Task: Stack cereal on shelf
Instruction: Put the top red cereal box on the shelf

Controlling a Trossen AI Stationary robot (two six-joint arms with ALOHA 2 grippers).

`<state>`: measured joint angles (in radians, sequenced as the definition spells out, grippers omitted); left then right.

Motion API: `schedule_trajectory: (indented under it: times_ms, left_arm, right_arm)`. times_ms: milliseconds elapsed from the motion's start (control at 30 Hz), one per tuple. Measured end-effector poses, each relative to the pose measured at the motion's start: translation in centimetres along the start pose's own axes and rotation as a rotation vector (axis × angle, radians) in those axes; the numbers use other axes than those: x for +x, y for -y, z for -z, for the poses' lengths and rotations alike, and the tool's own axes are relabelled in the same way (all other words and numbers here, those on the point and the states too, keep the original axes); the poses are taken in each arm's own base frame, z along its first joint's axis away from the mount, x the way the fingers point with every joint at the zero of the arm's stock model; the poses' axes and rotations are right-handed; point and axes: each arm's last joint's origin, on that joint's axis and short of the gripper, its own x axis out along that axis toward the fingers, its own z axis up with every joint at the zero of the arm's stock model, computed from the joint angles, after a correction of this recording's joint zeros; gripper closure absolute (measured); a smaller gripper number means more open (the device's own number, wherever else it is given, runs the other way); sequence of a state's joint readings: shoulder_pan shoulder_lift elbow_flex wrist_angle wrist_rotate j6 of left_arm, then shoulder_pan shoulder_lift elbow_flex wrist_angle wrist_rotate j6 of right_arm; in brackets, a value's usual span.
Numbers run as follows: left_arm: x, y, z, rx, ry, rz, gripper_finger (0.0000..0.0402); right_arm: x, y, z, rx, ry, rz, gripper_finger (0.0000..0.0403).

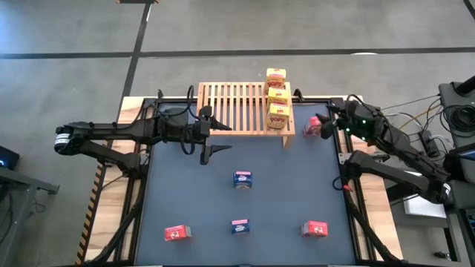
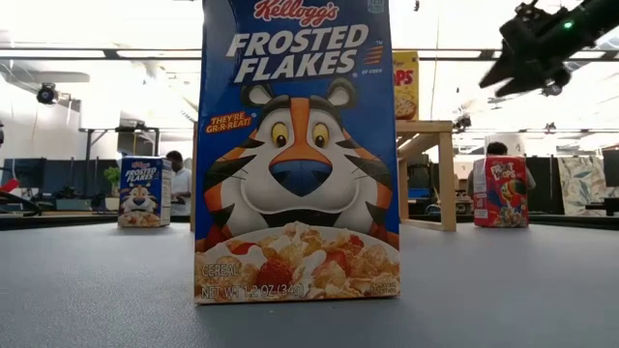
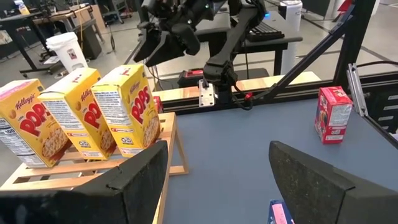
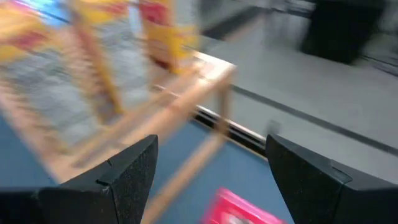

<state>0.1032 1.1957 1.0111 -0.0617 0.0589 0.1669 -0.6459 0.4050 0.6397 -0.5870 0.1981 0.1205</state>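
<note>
1. On the shelf (image 1: 241, 108), along its right end, I count three yellow cereal boxes (image 1: 277, 96) standing in a row — the rest of the slats are bare.
2. Off the shelf, a red box (image 1: 313, 125) stands on the mat just beside its right end, a blue box (image 1: 243, 179) stands near mid-table, and along the near edge stand a second red box (image 1: 177, 233), a second blue box (image 1: 240, 226) and a third red box (image 1: 315, 229). I can find only eight boxes in all.
3. My right gripper (image 1: 327, 124) hovers right by that first red box, jaws apart and holding nothing — its wrist view shows pink between the fingers, below the shelf edge.
4. My left gripper (image 1: 211, 138) hangs at the shelf's front-left, also spread wide and empty.
5. I judge the yellow row done and the red row just starting.
6. Next I would lower the right gripper around the red box, close squarely on its sides, then lift clear of the shelf's edge before setting it beside the yellows.
</note>
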Motion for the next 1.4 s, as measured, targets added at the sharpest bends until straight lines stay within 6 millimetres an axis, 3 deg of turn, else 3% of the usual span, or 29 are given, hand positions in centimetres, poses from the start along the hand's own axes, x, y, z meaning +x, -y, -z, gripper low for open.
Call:
schedule_trajectory:
  times_ms: [133, 367, 667, 1067, 1400]
  left_arm:
    - [0.0, 0.0, -0.1, 0.001, 0.012, -0.002, 0.0138]
    - [0.0, 0.0, -0.2, -0.002, 0.016, -0.002, 0.0138]
    - [0.2, 0.0, 0.0, -0.003, 0.009, 0.0, 0.0138]
    - [2.3, 0.1, 1.3, 0.002, -0.062, 0.012, 0.0138]
    - [2.0, 0.0, 1.0, 0.004, -0.048, 0.007, 0.0138]
  right_arm:
    - [0.7, 0.0, 0.3, 0.041, -0.071, 0.087, 0.0117]
    - [4.8, -0.7, 1.6, 0.089, -0.208, 0.118, 0.0117]
    - [7.7, -0.8, 4.0, 0.006, -0.362, 0.254, 0.0117]
    - [9.0, -0.9, 4.5, -0.051, -0.416, 0.29, 0.0112]
    - [8.5, -0.8, 3.8, -0.039, -0.335, 0.295, 0.0053]
